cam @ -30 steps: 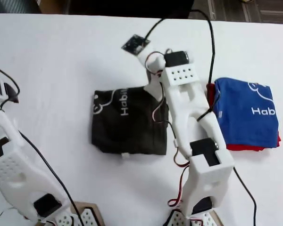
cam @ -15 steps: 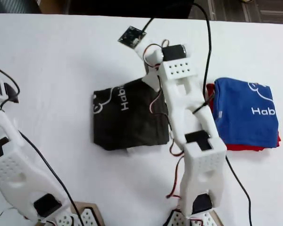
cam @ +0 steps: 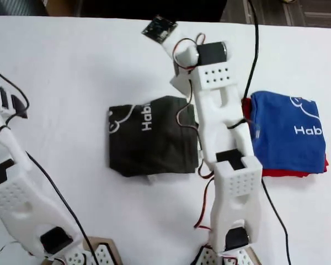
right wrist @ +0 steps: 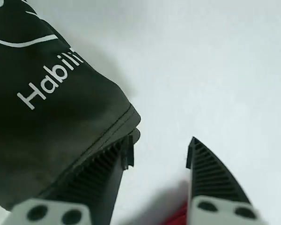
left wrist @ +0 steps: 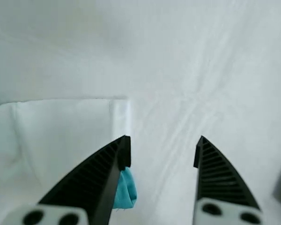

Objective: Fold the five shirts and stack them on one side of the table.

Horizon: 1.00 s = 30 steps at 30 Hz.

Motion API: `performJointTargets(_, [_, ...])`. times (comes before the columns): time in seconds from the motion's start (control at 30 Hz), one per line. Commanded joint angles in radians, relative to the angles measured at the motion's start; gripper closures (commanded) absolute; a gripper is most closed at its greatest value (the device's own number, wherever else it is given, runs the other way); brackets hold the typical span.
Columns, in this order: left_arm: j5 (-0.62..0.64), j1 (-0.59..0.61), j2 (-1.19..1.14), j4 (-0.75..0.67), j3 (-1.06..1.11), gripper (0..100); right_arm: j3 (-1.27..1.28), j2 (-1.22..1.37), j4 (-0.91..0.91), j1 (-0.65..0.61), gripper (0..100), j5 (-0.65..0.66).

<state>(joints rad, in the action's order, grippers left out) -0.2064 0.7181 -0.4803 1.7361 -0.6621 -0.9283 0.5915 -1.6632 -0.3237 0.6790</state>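
Bordering black shirt (right wrist: 51, 117), right fingers (right wrist: 210, 173) apart, empty; left fingers (left wrist: 220, 173) likewise, by blue cloth (left wrist: 126, 190), perhaps.

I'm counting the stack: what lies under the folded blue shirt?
A red shirt: its edge sticks out along the near and left sides of the blue shirt. The rest is covered, so anything more underneath cannot be seen.

The folded red fabric shirt (cam: 287, 173) lies mostly hidden under the folded blue printed shirt (cam: 289, 132), so just a thin border shows. The white right arm (cam: 223, 138) hides one edge of the folded black printed shirt (cam: 149, 138). A light-blue scrap of cloth (left wrist: 127, 190) is half hidden behind a finger of the left gripper (left wrist: 161, 150).
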Motion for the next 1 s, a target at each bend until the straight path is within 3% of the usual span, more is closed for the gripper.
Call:
performJointTargets(0.0, [-0.002,-0.011,0.066,-0.002,-0.002,76,-0.034,0.007,-0.005,-0.093,80.1,-0.064])
performJointTargets(0.37, [-0.009,0.077,0.066,-0.008,-0.002,76,-0.023,0.298,0.097,-0.174,80.1,-0.060])
performJointTargets(0.63, [-0.009,0.078,0.066,-0.008,-0.002,76,-0.132,0.334,-0.018,-0.150,80.3,0.244])
performJointTargets(0.87, [-0.009,0.081,0.066,-0.006,-0.002,76,-0.311,0.292,-0.012,-0.173,80.4,0.382])
performJointTargets(0.97, [-0.009,0.081,0.066,-0.002,-0.002,76,-0.299,0.294,0.016,-0.197,80.4,0.347])
